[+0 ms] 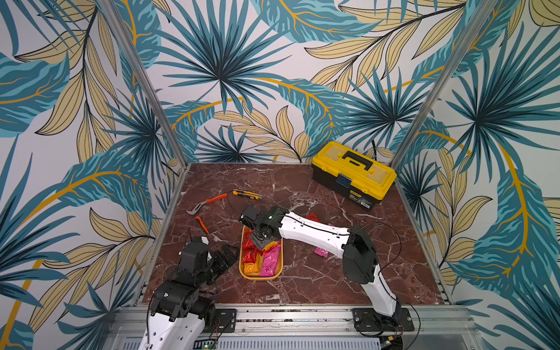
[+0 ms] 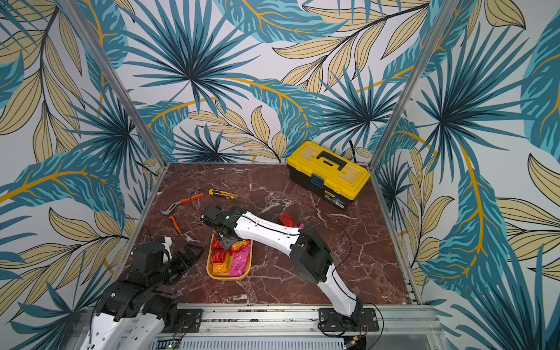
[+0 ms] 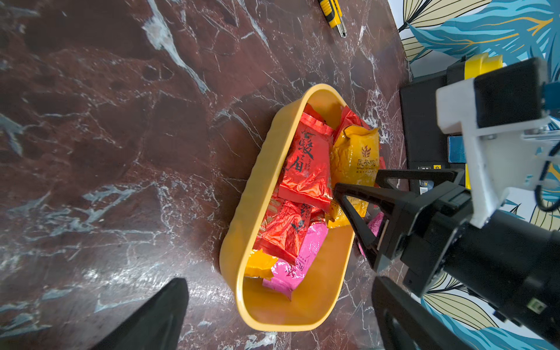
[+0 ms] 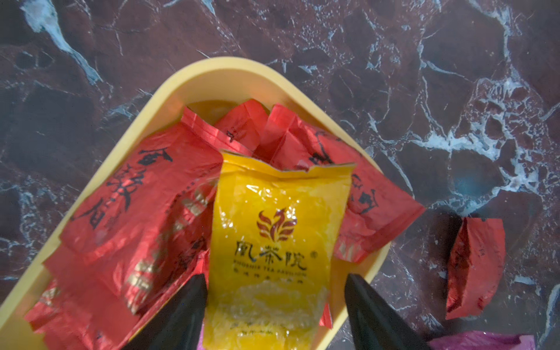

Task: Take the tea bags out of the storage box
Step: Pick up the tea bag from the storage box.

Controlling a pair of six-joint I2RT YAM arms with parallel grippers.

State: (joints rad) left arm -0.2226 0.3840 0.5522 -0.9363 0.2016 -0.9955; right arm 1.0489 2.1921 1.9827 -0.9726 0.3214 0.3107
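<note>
The storage box [image 1: 260, 277], a shallow mustard-yellow tray, sits in the near middle of the table, and both top views show it. It holds several tea bags: crinkly red ones [image 3: 306, 169], a pink one [image 1: 269, 262] and an orange one [image 1: 251, 268]. My right gripper [image 4: 275, 278] reaches down into the box's far end and is open. Its fingers straddle an orange-yellow tea bag [image 4: 278, 212] lying on the red ones; one finger touches its edge, the other stands apart. A red tea bag [image 4: 475, 266] and a pink one [image 1: 321, 251] lie on the table outside the box. My left gripper [image 1: 228, 254] hangs open just left of the box, holding nothing.
A yellow-lidded black toolbox [image 1: 353, 172] stands at the back right corner. A yellow utility knife [image 1: 247, 194] and orange-handled pliers [image 1: 209, 201] lie behind the box to the left. The right arm [image 1: 315, 231] stretches across the middle of the table.
</note>
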